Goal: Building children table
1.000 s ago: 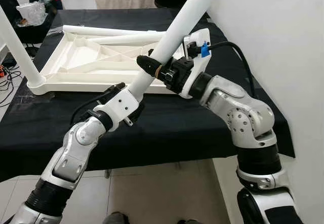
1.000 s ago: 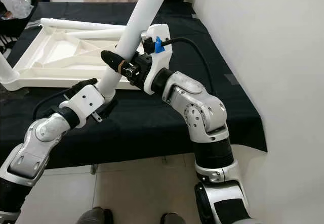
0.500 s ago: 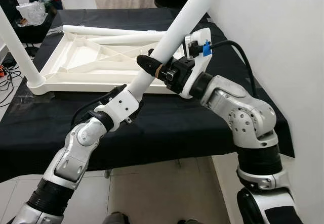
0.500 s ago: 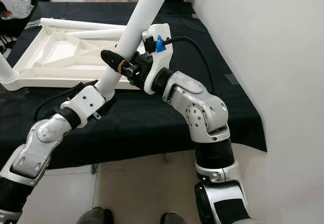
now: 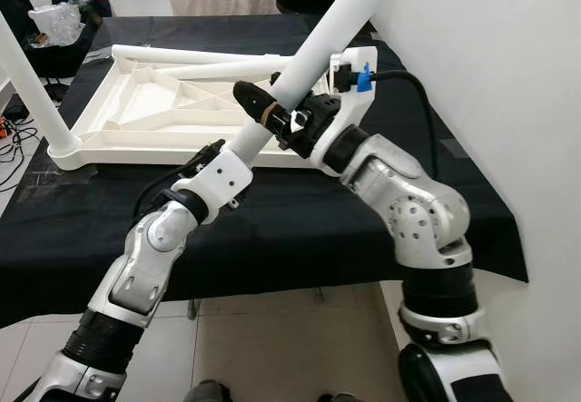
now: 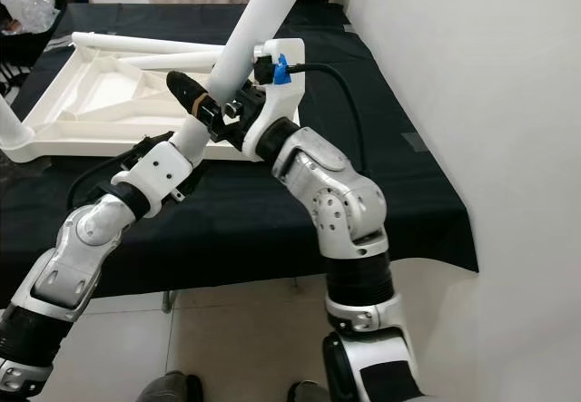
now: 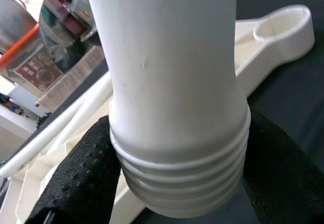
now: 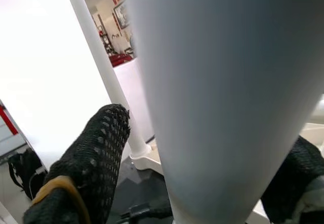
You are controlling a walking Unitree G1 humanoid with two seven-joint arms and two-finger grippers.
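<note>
1. a white table leg runs diagonally from low near the robot's left wrist up and away past the top edge of the eye views, above a black-draped work surface.
2. the left gripper holds the leg at its lower, threaded end; its black fingers sit one on each side of the ribbed threads, closed against them.
3. the right gripper is around the same leg higher up the shaft; one black finger with a tan band is on the near-left side of the leg, and the other is behind the shaft. both fingers stand open around the leg in the right wrist view.
4. the upturned white tabletop lies ribbed side up on the black cloth, behind both grippers.
5. a second leg stands tilted in the tabletop's near-left corner socket.
6. another leg lies flat along the tabletop's far edge.
7. an empty round socket at one tabletop corner shows beyond the threaded end in the left wrist view.
</note>
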